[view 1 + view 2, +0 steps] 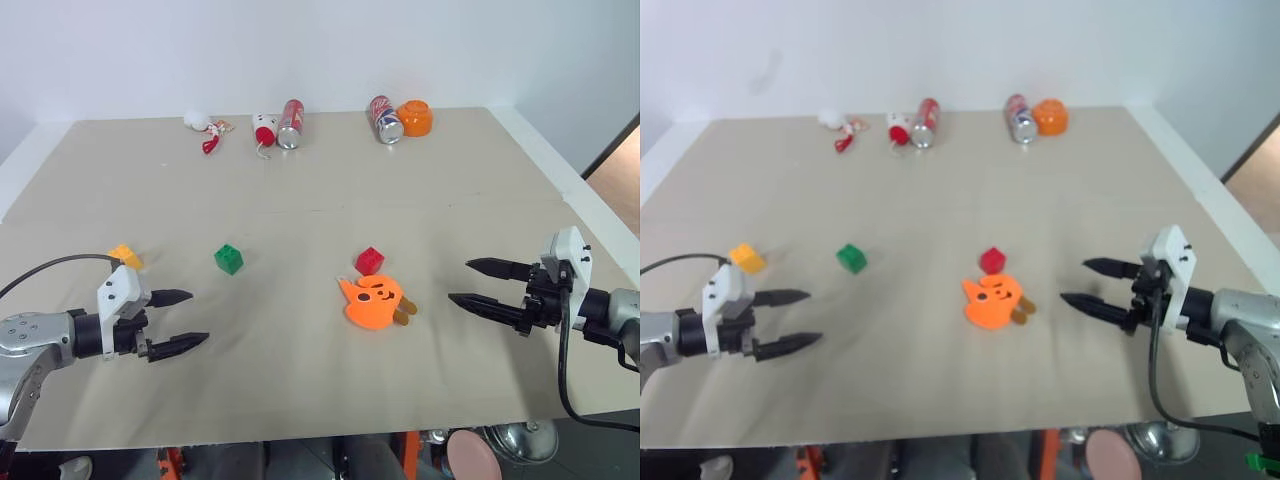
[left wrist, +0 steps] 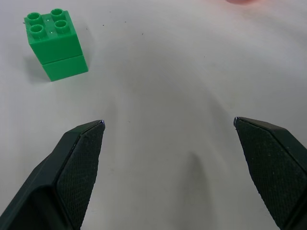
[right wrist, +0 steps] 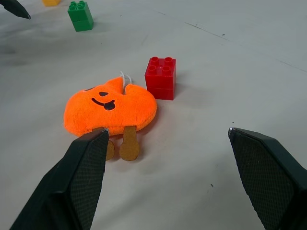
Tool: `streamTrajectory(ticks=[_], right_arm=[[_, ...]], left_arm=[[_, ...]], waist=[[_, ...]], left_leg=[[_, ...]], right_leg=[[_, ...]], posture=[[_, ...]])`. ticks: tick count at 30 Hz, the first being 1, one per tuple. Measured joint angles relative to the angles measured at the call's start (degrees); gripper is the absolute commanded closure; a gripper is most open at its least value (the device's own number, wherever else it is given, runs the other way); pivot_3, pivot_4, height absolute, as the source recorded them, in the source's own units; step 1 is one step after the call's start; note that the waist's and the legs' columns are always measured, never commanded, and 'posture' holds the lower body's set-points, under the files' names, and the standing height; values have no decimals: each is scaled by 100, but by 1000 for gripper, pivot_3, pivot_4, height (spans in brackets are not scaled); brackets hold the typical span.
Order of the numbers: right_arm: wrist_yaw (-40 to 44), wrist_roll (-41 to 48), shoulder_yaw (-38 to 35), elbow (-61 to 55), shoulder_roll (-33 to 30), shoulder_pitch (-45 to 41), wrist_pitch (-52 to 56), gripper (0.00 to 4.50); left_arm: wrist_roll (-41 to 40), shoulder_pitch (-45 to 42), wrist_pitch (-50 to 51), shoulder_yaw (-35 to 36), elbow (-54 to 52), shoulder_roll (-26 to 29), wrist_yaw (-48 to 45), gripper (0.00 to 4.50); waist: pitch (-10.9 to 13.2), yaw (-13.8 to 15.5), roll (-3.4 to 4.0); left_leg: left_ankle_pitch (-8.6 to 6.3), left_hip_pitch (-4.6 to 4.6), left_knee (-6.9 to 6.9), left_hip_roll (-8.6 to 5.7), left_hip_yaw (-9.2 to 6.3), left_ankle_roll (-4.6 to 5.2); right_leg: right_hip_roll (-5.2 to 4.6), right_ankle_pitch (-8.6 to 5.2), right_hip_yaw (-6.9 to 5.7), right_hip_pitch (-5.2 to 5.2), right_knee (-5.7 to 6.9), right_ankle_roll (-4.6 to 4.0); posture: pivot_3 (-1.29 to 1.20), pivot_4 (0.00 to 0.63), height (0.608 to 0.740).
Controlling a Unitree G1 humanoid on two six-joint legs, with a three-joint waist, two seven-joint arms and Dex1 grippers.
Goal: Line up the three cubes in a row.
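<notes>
Low on the left of the frame, the left gripper [image 1: 179, 320] hangs with its fingers spread wide, holding nothing. Just above it sits the yellow-orange cube [image 1: 125, 257]. The green cube [image 1: 228, 258] is a bit further right, and the red cube [image 1: 369, 261] sits mid-frame, just beside the orange plush toy [image 1: 375, 303]. At the right, the right gripper [image 1: 468, 282] gapes empty too. Best to lift the red cube from above, so the plush stays put.

Left hand [image 1: 179, 320] (fingers spread), right hand [image 1: 478, 284] likewise, both empty
</notes>
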Motion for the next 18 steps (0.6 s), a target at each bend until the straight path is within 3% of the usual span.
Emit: streamTrajectory(ticks=[3, 8, 18], right_arm=[[35, 2, 107, -59, -4, -142, 63, 374], [353, 110, 819, -789, -135, -861, 159, 374], [905, -970, 2318, 18, -34, -1816, -599, 374]], left_arm=[[-123, -101, 76, -32, -7, -28, -50, 30], [-621, -979, 307, -400, -541, -122, -462, 30], [-229, -1660, -203, -1393, -483, -394, -1111, 30]], waist=[[0, -1, 0], [-3, -1, -9], [-1, -11, -16]], left_leg=[[0, 1, 6, 3, 7, 0], [0, -1, 27, 14, 11, 0], [-2, -5, 31, 13, 39, 0]], right_leg=[[2, 3, 6, -3, 0, -4], [15, 11, 10, 2, -1, -12], [21, 37, 45, -13, -3, 28]], posture=[[0, 150, 740], [0, 150, 740], [0, 150, 740]])
